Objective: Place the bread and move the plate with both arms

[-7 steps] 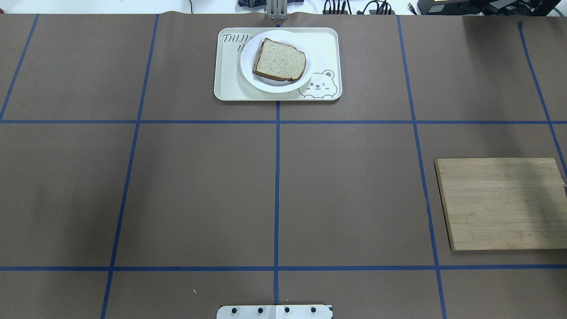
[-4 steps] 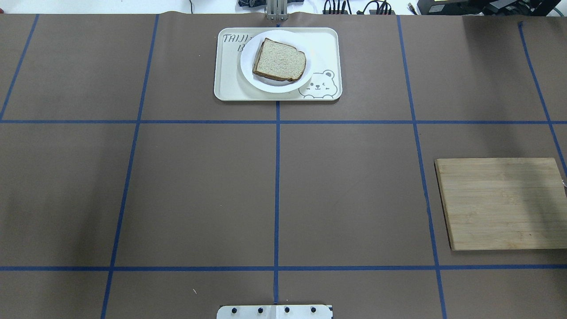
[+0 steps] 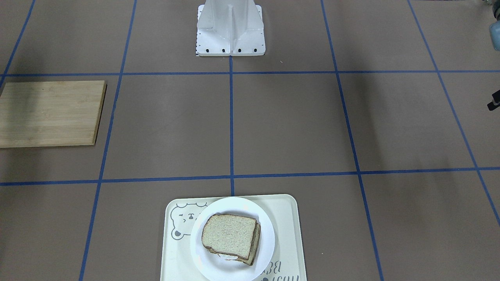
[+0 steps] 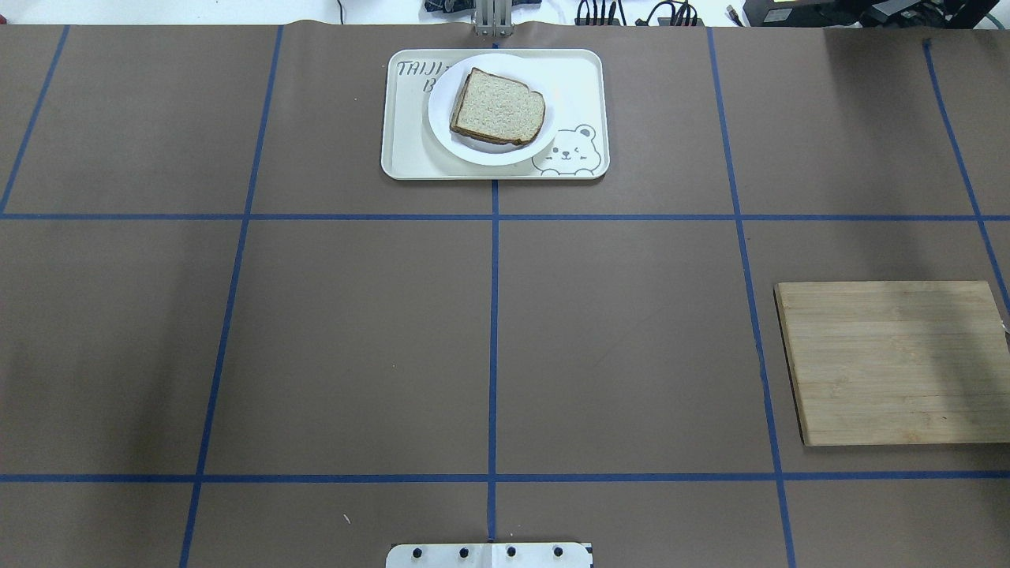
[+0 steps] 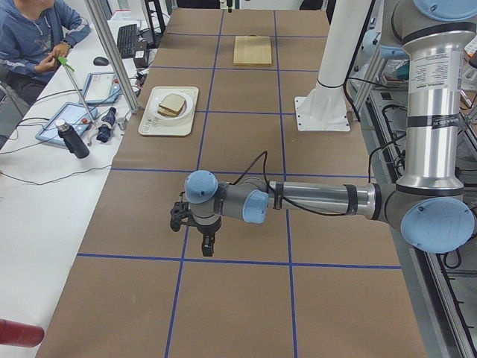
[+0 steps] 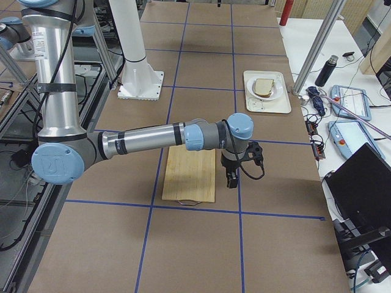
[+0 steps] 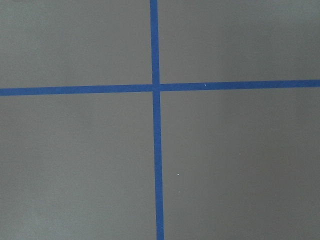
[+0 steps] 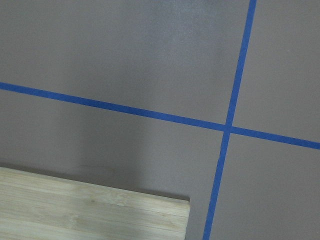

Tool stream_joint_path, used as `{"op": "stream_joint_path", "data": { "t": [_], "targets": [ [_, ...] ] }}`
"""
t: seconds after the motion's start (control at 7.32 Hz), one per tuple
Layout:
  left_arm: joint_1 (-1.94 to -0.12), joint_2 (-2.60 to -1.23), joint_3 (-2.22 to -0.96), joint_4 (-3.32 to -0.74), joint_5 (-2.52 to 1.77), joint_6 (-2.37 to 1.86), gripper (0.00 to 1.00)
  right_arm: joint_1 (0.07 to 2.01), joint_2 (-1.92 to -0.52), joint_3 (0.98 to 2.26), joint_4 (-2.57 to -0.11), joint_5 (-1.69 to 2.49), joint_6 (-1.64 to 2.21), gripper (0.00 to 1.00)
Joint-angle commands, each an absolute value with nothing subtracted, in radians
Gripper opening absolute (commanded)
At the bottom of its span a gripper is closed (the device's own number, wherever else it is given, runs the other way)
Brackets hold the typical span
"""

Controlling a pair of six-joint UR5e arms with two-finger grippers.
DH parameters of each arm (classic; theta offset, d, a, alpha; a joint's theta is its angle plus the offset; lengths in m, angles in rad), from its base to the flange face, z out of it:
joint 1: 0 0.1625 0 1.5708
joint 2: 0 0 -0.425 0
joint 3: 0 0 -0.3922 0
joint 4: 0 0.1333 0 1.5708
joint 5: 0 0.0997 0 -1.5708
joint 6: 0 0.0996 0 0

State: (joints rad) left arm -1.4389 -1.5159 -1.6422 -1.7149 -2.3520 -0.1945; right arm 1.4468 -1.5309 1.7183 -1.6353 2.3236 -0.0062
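The bread lies as the top slice of a stack on the white plate, which sits on the cream bear tray at the table's far middle. It also shows in the front view, with a bit of white under it. My left gripper points down over bare table at my far left, well away from the plate. My right gripper points down beside the wooden board. I cannot tell whether either is open or shut. Neither wrist view shows fingers.
The wooden cutting board lies on my right. The white fixed stand rises at my base. Blue tape lines grid the brown table. A seated operator and devices sit past the table's far edge.
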Motion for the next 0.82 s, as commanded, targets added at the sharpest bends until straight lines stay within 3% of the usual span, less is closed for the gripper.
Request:
{"op": "stream_joint_path", "data": {
  "t": [0.0,0.68],
  "targets": [
    [-1.439,-1.517,-1.643,-1.715,-2.353,-0.222,0.98,1.447,-1.532,1.720,-1.635,2.327,-0.002,1.00],
    [-1.439,-1.517,-1.652,-1.726,-2.355,-0.216,0.98,1.445,-1.535,1.707,-1.635,2.301,-0.011,1.00]
  ]
}}
